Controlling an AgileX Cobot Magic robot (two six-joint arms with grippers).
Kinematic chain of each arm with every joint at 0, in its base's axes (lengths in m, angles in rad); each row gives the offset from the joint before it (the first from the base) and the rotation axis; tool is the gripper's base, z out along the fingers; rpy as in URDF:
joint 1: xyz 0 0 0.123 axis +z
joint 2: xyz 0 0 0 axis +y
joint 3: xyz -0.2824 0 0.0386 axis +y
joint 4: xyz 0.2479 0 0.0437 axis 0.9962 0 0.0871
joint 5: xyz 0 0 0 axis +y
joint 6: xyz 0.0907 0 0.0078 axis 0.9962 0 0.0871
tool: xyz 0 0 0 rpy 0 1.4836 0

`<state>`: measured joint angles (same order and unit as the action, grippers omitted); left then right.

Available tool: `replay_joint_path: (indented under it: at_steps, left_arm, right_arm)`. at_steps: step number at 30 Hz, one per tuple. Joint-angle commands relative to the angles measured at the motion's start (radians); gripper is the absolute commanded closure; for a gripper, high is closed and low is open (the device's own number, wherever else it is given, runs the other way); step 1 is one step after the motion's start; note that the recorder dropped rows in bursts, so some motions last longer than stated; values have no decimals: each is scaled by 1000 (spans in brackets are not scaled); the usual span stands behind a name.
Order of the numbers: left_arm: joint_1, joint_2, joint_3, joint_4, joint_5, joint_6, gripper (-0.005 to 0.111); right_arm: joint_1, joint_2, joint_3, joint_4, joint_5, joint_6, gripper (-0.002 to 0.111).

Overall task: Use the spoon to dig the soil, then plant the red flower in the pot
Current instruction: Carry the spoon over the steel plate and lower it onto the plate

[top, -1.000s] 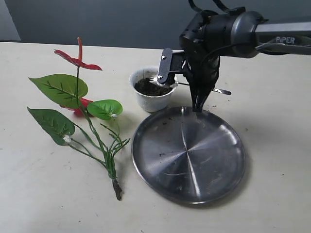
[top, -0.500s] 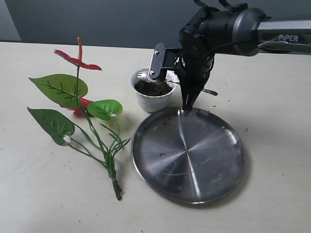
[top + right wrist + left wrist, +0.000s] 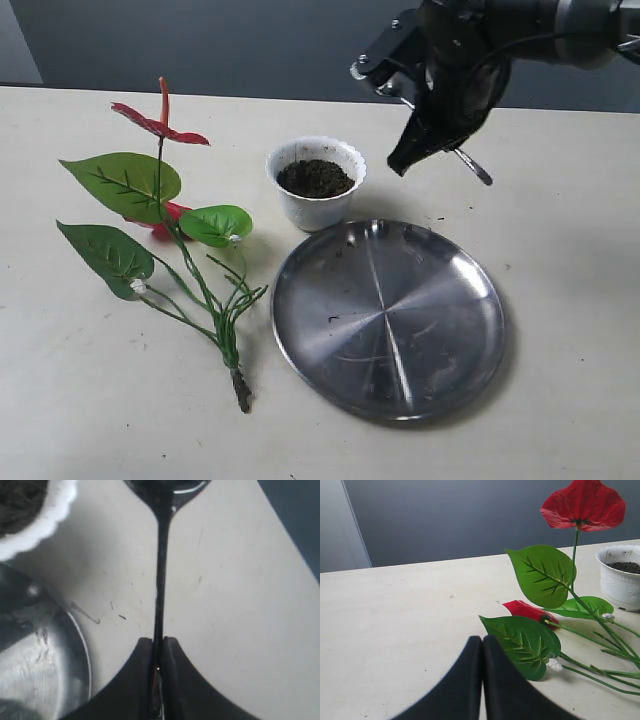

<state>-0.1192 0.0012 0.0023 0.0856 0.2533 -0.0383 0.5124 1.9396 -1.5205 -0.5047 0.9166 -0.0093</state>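
Right gripper [image 3: 158, 652] pinches the stiff, slick spoon [image 3: 160, 580] by its thin handle above the table beside the pot [image 3: 316, 181]; left gripper [image 3: 482, 647] sits closed, empty, near the light, floppy flower [image 3: 165, 215], best taken low on its stems.

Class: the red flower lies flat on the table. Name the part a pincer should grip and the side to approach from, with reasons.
Grip the red flower low on its bundled green stems, just above the dark stub. Come from straight above, fingers straddling the stems crosswise. The stems lie flat there and are clear of the broad leaves, while the blooms look too delicate. The free left pincer seems nearest.
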Motion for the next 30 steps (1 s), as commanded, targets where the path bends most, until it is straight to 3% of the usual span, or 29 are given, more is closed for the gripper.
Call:
replay_joint_path:
  at_steps: [1, 5, 9, 13, 22, 30]
  left_arm:
    - [-5, -1, -2, -2, -14, -4, 106]
    - [-5, -1, -2, -2, -14, -4, 106]
    - [-5, -1, -2, -2, -14, -4, 106]
    - [-5, -1, -2, -2, -14, -4, 106]
    - [-5, -1, -2, -2, -14, -4, 106]
    - [-5, -1, -2, -2, -14, -4, 106]
  right_arm:
    - [-144, -11, 0, 154, 85, 16, 109]
    - [-270, -11, 0, 303, 115, -77, 109]
    - [-272, -11, 0, 505, 285, -228, 109]
    - [-247, -11, 7, 718, 304, -277, 109]
    - [-134, -11, 178, 712, 304, -277, 109]
    - [-72, -9, 248, 691, 121, -279, 109]
